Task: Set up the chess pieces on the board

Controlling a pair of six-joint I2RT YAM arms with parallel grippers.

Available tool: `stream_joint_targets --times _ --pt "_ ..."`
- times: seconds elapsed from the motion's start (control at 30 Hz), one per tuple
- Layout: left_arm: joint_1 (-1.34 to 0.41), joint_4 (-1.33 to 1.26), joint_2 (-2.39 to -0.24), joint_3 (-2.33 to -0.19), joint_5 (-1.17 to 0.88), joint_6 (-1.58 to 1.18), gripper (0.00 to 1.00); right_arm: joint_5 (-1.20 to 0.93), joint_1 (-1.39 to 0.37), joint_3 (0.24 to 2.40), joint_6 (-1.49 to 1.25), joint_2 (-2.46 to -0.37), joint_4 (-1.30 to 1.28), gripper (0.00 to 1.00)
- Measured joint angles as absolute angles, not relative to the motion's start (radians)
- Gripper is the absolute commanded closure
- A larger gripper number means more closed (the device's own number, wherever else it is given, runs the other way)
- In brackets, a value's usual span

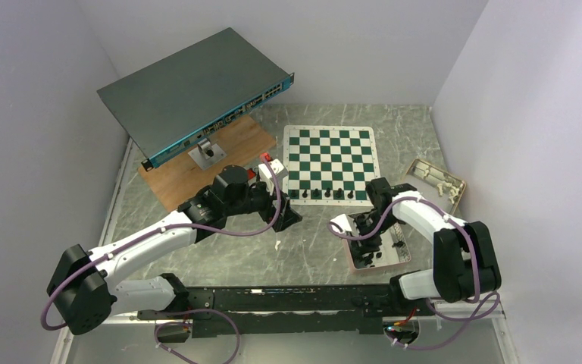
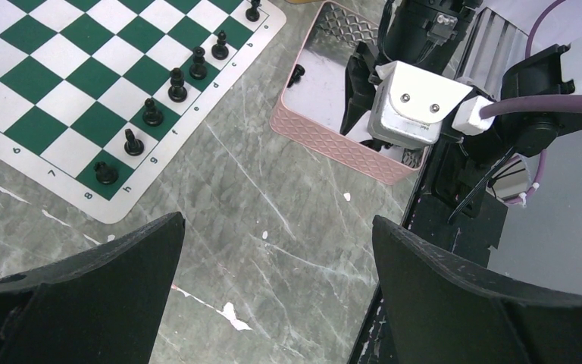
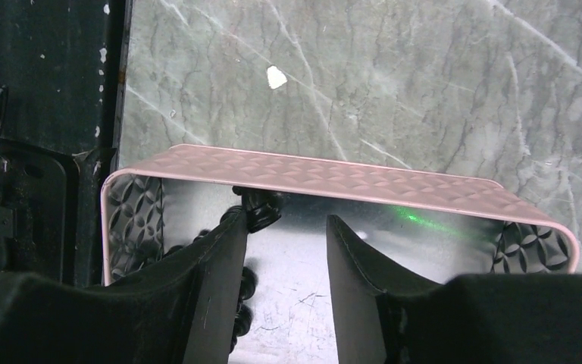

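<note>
While the right gripper (image 3: 286, 225) dips inside the pink tray (image 3: 333, 179), jaws parted with nothing between them, a black chess piece (image 3: 258, 207) sits beside one fingertip. The left gripper (image 2: 276, 227) hangs wide open and empty above the table; just ahead lies the board (image 2: 45, 83), chess pieces (image 2: 176, 85) lining its edge.

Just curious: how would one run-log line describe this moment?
left claw: open, over table | right claw: open, in pink tray | board: black pieces on near row

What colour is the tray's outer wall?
Pink, with an embossed diamond pattern across the tray wall; the right wrist view shows it best.
</note>
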State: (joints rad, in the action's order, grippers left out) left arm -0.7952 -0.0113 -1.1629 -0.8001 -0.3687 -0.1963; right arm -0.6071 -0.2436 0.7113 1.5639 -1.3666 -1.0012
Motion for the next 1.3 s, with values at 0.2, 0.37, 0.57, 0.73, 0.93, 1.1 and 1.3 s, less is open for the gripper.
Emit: stream_joint_targets --times 0.2,0.37,0.57,0.73,0.93,1.1,1.3 --pt "-0.795 -0.011 -1.163 -0.8 -0.369 -0.196 0.01 -0.583 -0.249 0.693 1.567 -1.367 -1.0 0.54" --pt "-0.795 -0.011 -1.163 -0.8 -0.369 -0.197 0.01 -0.575 -0.268 0.671 1.566 -1.369 -0.991 0.55" --pt "-0.795 -0.011 -1.163 -0.8 -0.369 -0.197 0.01 -0.575 -0.285 0.671 1.55 -1.369 -0.968 0.64" --pt "-0.795 -0.011 -1.173 -0.8 -0.369 -0.197 0.01 -0.575 -0.29 0.669 1.539 -1.369 -0.943 0.76" --pt "-0.795 -0.011 -1.178 -0.8 -0.37 -0.199 0.01 -0.558 -0.29 0.655 1.483 -1.345 -0.911 0.87" --pt "-0.795 -0.011 -1.187 -0.8 -0.379 -0.201 0.01 -0.53 -0.248 0.638 1.406 -1.305 -0.875 0.89" --pt "-0.795 -0.012 -1.197 -0.8 -0.397 -0.205 0.01 -0.505 -0.131 0.633 1.329 -1.271 -0.833 0.9"
